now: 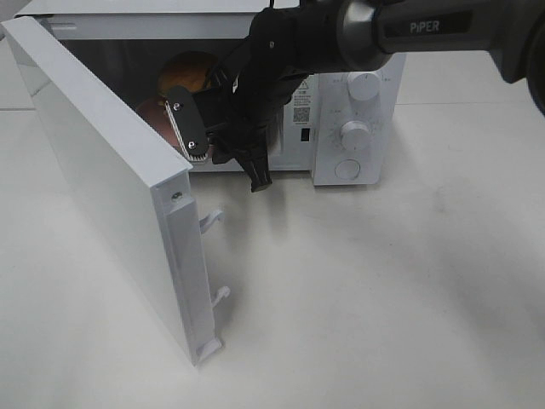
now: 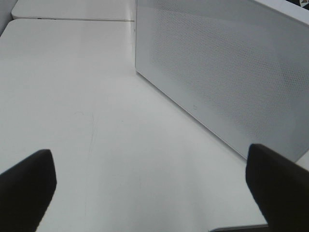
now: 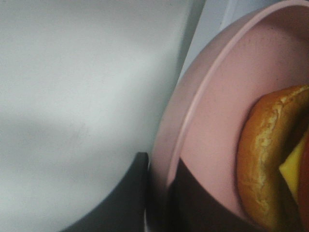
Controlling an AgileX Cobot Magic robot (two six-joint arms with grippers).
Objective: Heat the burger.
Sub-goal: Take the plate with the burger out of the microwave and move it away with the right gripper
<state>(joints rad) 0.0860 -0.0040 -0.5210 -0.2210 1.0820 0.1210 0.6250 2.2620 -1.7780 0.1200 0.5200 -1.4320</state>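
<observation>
From the high camera, the white microwave [image 1: 353,111] stands at the back of the pale surface [image 1: 383,298] with its door [image 1: 102,187] swung wide towards the left. The right arm [image 1: 409,30] reaches across to the open cavity. The burger [image 1: 189,72] shows there only as an orange-brown dome inside the cavity, sitting on a pinkish plate [image 1: 152,111] that is mostly hidden behind the arm. The right wrist camera gives the close detail that the high view lacks: the right fingers [image 3: 120,208] are nearly closed on the plate's raised rim, one dark finger outside it and one inside. The plate's own bare pink floor [image 3: 217,111] lies between the rim and the burger [image 3: 263,154], whose browned bun edge and a yellow slice are visible. The left arm does not appear in the high view. Only its own wrist camera shows the left fingers [image 2: 26,183], spread wide apart and holding nothing, low over the bare surface [image 2: 96,96]. Ahead of them a white panel [image 2: 217,72] covered in fine dots stands on the surface.
</observation>
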